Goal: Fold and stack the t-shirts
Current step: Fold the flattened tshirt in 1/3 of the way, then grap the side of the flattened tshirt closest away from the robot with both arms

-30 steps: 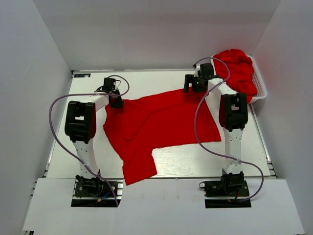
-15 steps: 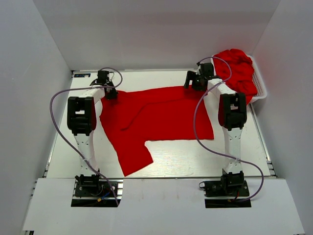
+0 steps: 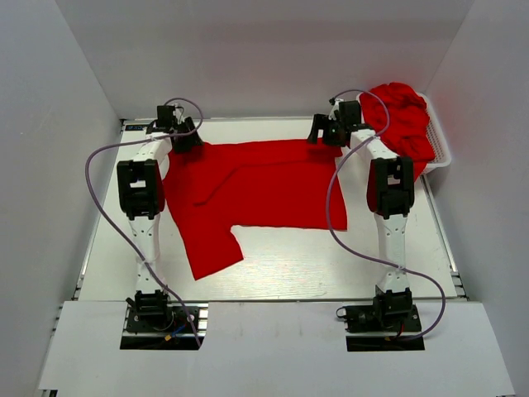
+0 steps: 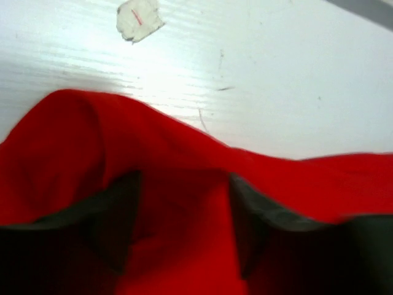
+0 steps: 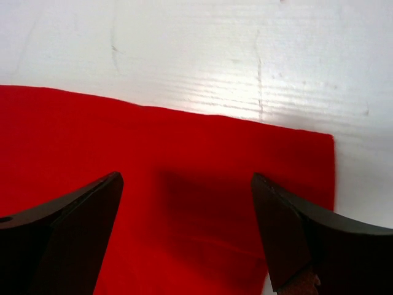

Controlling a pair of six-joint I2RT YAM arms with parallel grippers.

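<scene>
A fold looks done: the t-shirt (image 3: pixel 256 186) lies partly folded, with the left gripper (image 4: pixel 182 184) and right gripper (image 5: pixel 185 181) unclenched over its 12 o'clock edge. Next, likely: pinch the near side and fold toward 12 o'clock.

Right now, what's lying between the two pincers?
The partly folded shirt: its far edge runs straight from the left pincer to the right pincer. The top view shows this.
</scene>
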